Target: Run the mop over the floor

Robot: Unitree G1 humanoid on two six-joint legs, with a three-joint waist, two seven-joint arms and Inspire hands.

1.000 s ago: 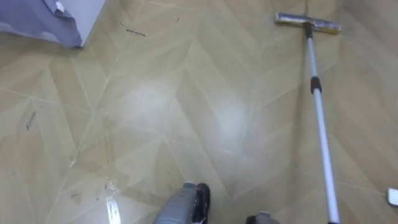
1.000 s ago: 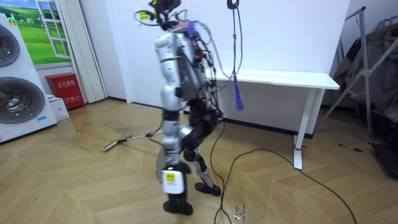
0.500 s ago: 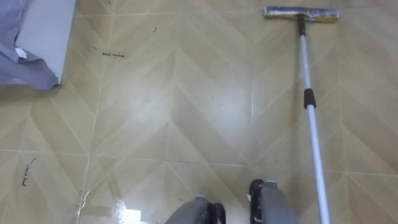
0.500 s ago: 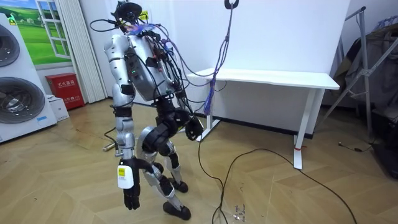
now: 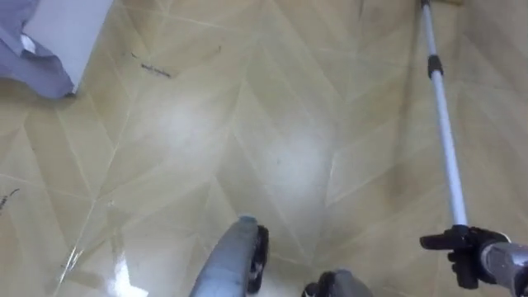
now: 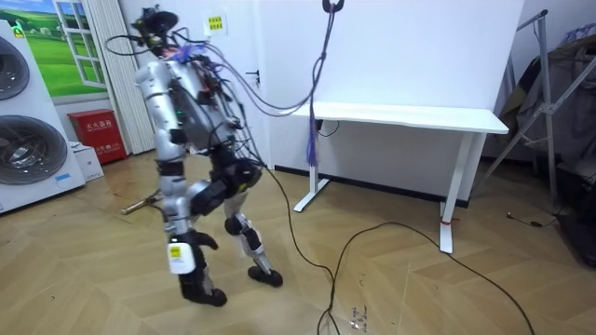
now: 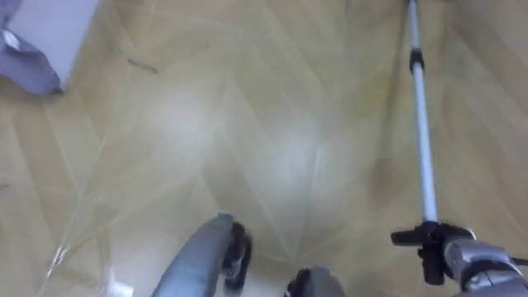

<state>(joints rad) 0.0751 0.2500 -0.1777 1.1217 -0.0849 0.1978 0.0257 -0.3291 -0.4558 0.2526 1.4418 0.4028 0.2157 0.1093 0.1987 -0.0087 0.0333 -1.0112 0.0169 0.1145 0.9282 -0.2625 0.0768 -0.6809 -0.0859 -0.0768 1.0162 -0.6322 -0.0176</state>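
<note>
The mop's silver pole (image 5: 441,132) runs from the top edge of the eye views down to the lower right, with a dark collar (image 5: 432,66) high up. The mop head lies beyond the top edge. My right hand (image 5: 466,252) is at the pole's lower end, its dark fingers curled round the pole (image 7: 422,148). In the room view I stand mid-stride on the wood floor, facing the room view's left, with the mop pole (image 6: 140,203) slanting to the floor ahead of me. My left hand (image 6: 179,257) hangs beside my thigh.
A white cabinet (image 5: 70,25) with bluish cloth (image 5: 33,70) stands at the upper left. A wet glare patch (image 5: 124,272) lies near my feet. Washing machines (image 6: 28,140) and a red box (image 6: 96,135) stand at the room view's left, a white desk (image 6: 419,116) behind me.
I have walked towards the room view's left. The eye views have shifted, so the mop head has left the top edge and my right hand on the pole has come into sight.
</note>
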